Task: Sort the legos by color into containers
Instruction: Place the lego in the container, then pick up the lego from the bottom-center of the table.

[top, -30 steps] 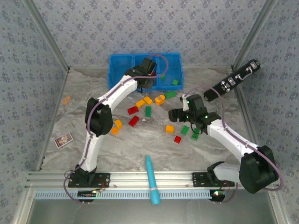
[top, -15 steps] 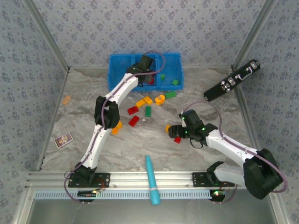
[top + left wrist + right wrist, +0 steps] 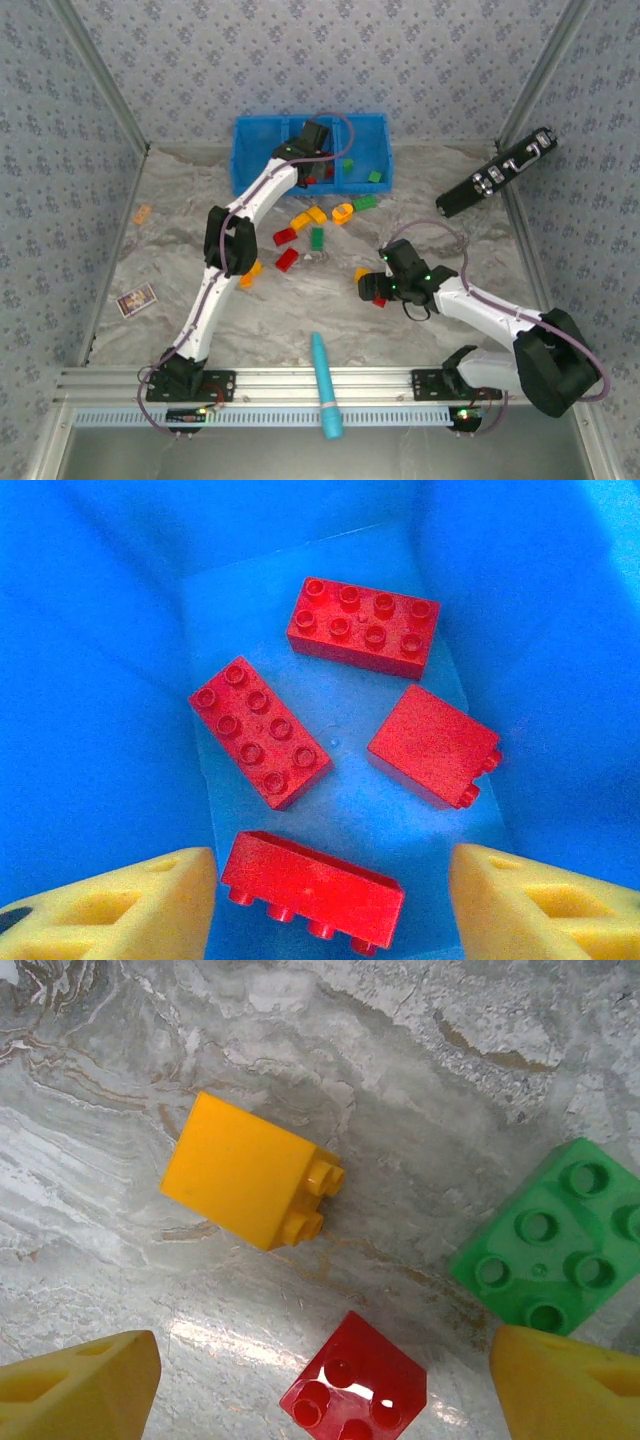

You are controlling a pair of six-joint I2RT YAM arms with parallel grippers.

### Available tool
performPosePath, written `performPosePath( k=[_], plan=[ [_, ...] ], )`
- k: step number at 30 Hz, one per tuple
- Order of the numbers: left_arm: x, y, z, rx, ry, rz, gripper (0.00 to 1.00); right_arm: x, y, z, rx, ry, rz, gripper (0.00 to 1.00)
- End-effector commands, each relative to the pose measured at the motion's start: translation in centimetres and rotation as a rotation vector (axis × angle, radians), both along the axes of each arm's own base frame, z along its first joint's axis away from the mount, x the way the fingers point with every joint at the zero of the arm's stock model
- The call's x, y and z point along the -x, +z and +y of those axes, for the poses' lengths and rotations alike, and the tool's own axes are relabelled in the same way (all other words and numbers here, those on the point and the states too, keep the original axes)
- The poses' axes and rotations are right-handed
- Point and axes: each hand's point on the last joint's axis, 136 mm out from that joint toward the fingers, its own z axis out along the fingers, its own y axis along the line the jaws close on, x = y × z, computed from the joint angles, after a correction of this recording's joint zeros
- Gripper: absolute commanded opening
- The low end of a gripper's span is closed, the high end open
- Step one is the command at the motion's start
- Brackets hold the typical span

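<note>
Our left claw (image 3: 330,872) hangs open over four red bricks (image 3: 262,732) in the middle compartment of the blue bin (image 3: 252,150), while our right claw (image 3: 320,1352), jaws wide, should next, we judge, drop onto the small red brick (image 3: 355,1388) on the table (image 3: 450,1080).

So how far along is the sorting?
Done: four red bricks lie in the bin's middle compartment, green bricks in its right one. In hand: nothing; the left tool is open over the reds, the right tool open above a red brick on the table. Left: roughly a dozen loose bricks.
</note>
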Motion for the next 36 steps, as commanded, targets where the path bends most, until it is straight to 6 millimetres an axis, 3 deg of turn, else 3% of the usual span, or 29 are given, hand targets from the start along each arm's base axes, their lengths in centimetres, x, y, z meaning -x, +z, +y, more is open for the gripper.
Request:
performPosePath(
  k=[1,9,18,23,29,36],
  plan=[
    [0.4,8.4,-0.6,0.042,-0.043,-0.140,0.64,1.0,-1.1,-0.9,0.038,-0.045,0.042,0.86],
    [3.6,16.1,-1.4,-0.011,-0.126,-0.274,0.67,1.3,-2.4,-1.8,0.090,-0.135,0.109,0.77],
    [8.4,19.8,1.3,0.022,-0.116,-0.332,0.69,1.2,-3.7,-1.1,0.104,-0.158,0.172,0.64],
    [11.4,18.5,4.2,-0.032,-0.094,-0.306,0.70,1.3,-4.1,-1.2,0.123,-0.160,0.190,0.53],
    [14.5,14.5,7.7,-0.026,-0.028,-0.202,0.70,1.5,-4.3,-1.0,0.153,-0.137,0.217,0.40],
    [19.3,8.4,10.6,-0.094,-0.027,-0.037,0.70,0.9,-0.7,-1.1,0.200,-0.048,0.182,0.33]
  ],
)
